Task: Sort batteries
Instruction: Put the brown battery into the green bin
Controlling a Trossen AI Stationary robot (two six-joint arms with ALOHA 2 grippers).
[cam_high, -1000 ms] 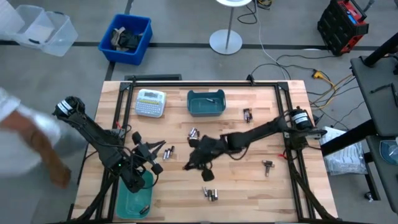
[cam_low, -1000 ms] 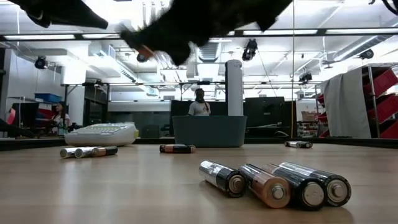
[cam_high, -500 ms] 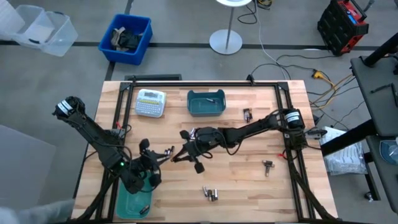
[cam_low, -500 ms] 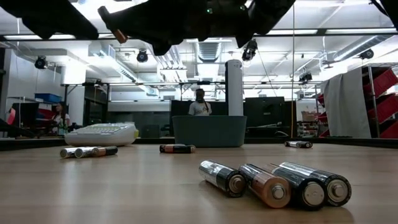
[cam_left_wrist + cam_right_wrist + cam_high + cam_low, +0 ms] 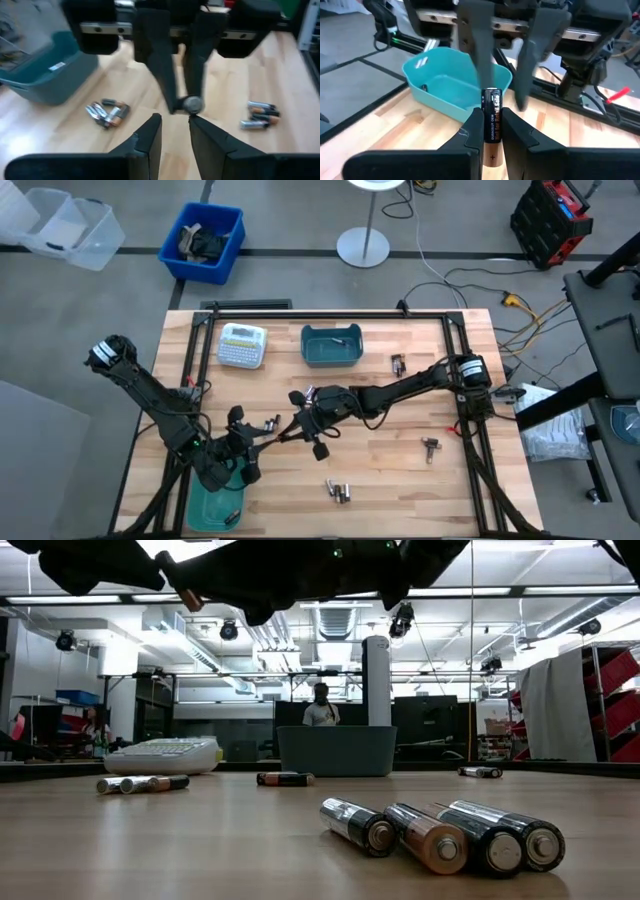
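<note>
A black-and-copper battery point(image 5: 492, 120) is held above the table, with my right gripper point(image 5: 296, 427) shut on it at mid-table. My left gripper point(image 5: 262, 442) faces it, open. In the right wrist view its two fingers point(image 5: 476, 55) stand on either side of the battery's free end, and I see no touch. Other batteries lie in small groups on the wood: near the front edge point(image 5: 338, 492), left of centre point(image 5: 270, 423), at centre point(image 5: 311, 393) and on the right point(image 5: 398, 364). One teal bin point(image 5: 331, 346) stands at the far side, another point(image 5: 216, 498) at the near left. My right gripper pinches the battery's copper half point(image 5: 492, 150) between its two fingers. The battery lies along the fingers, and its black end point(image 5: 492, 97) sticks out past their tips. The fingers reach roughly level from the table's right, and the battery is clear of the table.
A white label-maker point(image 5: 242, 345) sits far left beside the far bin. Several batteries point(image 5: 440, 835) lie close to the table's near edge. Another small dark item point(image 5: 431, 445) lies at the right. Black frame rails point(image 5: 468, 450) border the table's sides. Bare wood lies between the arms and the far bin.
My right gripper has carried the battery toward the table's left edge, up to my left gripper, then held still. My left gripper has shifted a little toward the near edge and turned to face it.
</note>
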